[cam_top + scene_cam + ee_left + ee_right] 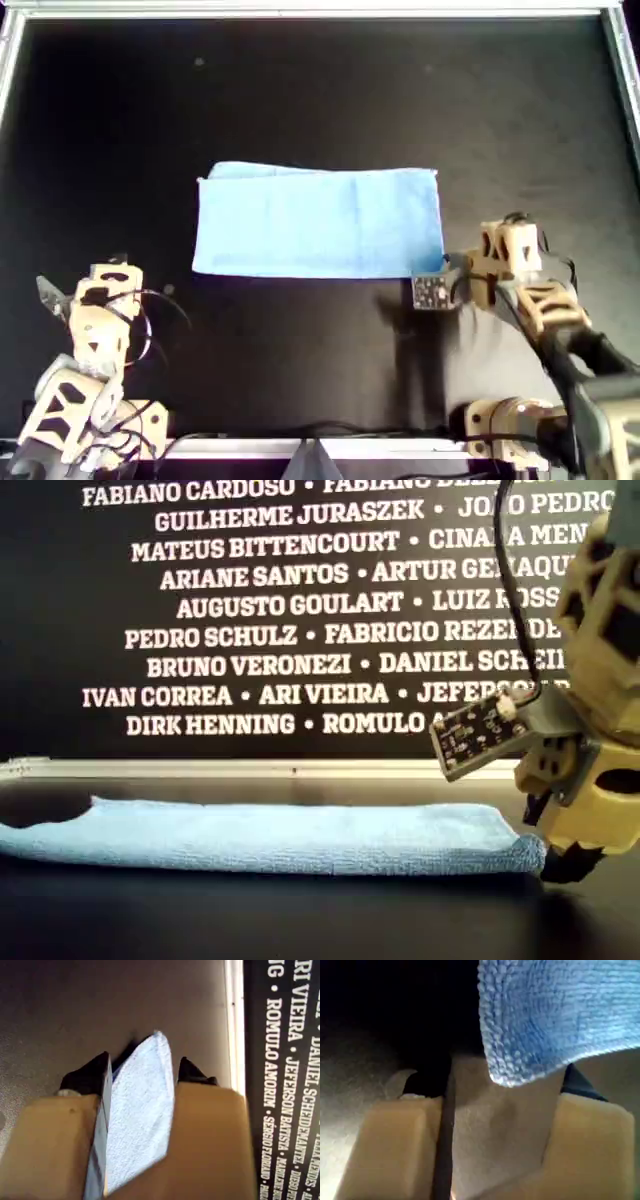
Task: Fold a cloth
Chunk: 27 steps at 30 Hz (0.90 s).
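Observation:
The pale sky-blue cloth (318,222) lies flat on the dark table as a wide rectangle, doubled over. In the exterior view it is a low strip (280,840). My second gripper (448,268) stands at the cloth's near right corner in the overhead view, fingertips down on the table (560,865). Its jaws are open, and the cloth corner (545,1020) lies between the fingertips (425,1082), not pinched. My first gripper (110,272) is at the overhead view's lower left, well apart from the cloth. It is open and empty (142,1072); the cloth (140,1110) shows far off through its gap.
An aluminium rail (320,10) frames the table, and it runs along the back edge (250,768). A black wall with white names (300,600) stands behind it. Cables (150,310) hang around the first arm. Both arm bases sit at the table's front edge.

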Available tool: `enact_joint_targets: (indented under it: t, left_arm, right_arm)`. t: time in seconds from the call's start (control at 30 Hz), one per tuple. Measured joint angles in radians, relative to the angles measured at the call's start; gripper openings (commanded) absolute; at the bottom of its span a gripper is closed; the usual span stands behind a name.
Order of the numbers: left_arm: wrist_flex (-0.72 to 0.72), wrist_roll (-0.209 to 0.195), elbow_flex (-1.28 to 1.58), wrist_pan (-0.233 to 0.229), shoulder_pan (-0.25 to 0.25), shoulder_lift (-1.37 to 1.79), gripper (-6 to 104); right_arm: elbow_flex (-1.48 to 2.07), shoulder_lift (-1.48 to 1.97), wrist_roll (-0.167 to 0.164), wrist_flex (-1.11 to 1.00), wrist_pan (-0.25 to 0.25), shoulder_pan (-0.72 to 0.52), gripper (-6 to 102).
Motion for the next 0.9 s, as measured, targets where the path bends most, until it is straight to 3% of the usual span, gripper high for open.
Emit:
enact_joint_targets:
  t: [0.27,0.6,0.73,0.9]
  left_arm:
    - [0.000,0.000,0.000,0.000,0.000,0.000,48]
    - [0.000,0.000,0.000,0.000,0.000,0.000,48]
    - [0.000,0.000,0.000,0.000,0.000,0.000,48]
    - [0.000,0.000,0.000,0.000,0.000,0.000,48]
  right_arm:
    - [-0.081,-0.077,0.003,-0.009,0.000,0.000,86]
    - [-0.083,-0.077,0.003,-0.009,0.000,0.087,85]
    - [-0.083,-0.077,0.000,-0.009,0.000,0.086,70]
    - [-0.083,-0.077,0.002,-0.009,0.000,0.084,37]
